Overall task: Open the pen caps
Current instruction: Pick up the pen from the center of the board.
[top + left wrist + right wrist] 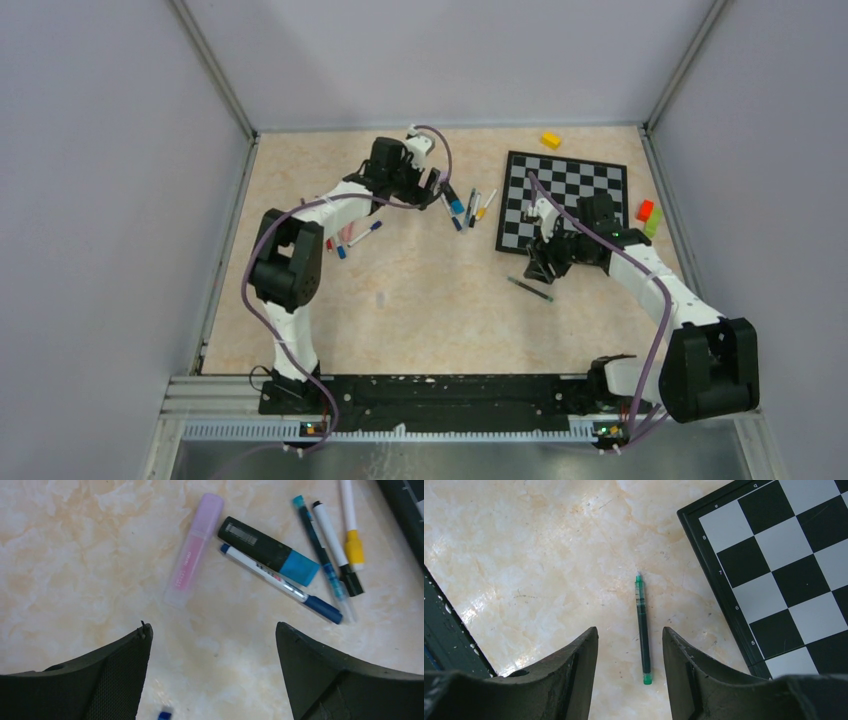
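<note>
I am lining up a grab: my left gripper [212, 632] hangs wide open by a pink and purple highlighter, my right gripper [630, 635] is half open and empty over a thin green pen [642, 625], so next I should go down.

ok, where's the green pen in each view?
Top external: green pen lies on the table, just off the chessboard's near-left corner.
Left wrist: not in it.
Right wrist: centre of frame, running top to bottom, chessboard to its right.
Shared landmark: the chessboard's corner.
</note>
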`<state>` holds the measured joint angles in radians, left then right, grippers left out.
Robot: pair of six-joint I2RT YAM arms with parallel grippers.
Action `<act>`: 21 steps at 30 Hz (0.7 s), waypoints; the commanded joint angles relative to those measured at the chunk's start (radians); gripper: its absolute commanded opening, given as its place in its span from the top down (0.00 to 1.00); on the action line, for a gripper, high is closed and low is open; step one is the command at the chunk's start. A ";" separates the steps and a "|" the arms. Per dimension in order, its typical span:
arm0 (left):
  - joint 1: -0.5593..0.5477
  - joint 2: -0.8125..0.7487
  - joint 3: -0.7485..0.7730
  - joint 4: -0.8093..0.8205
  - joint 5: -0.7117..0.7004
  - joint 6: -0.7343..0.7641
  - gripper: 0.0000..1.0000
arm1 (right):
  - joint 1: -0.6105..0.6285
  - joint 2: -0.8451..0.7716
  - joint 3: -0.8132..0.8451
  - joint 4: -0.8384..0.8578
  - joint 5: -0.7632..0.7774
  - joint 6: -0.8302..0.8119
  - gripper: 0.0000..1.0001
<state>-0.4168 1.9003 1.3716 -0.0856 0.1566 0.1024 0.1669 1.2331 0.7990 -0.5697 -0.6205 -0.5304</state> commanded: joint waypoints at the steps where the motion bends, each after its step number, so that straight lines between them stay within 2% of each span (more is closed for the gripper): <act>1: 0.050 0.116 0.137 -0.024 0.125 0.171 0.10 | -0.008 -0.011 0.029 0.004 -0.008 -0.009 0.50; 9: 0.099 0.276 0.330 -0.091 0.236 0.223 0.12 | -0.009 0.003 0.031 0.002 -0.013 -0.010 0.50; 15: 0.102 0.362 0.422 -0.127 0.317 0.293 0.19 | -0.008 0.005 0.031 0.001 -0.014 -0.011 0.50; 19: 0.102 0.401 0.468 -0.141 0.317 0.310 0.24 | -0.008 0.007 0.031 0.002 -0.013 -0.012 0.50; 21: 0.102 0.420 0.490 -0.148 0.314 0.316 0.29 | -0.008 0.008 0.031 -0.001 -0.013 -0.013 0.50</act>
<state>-0.3134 2.2879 1.7939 -0.2157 0.4351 0.3737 0.1669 1.2339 0.7990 -0.5705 -0.6220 -0.5312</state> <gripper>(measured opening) 0.752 0.494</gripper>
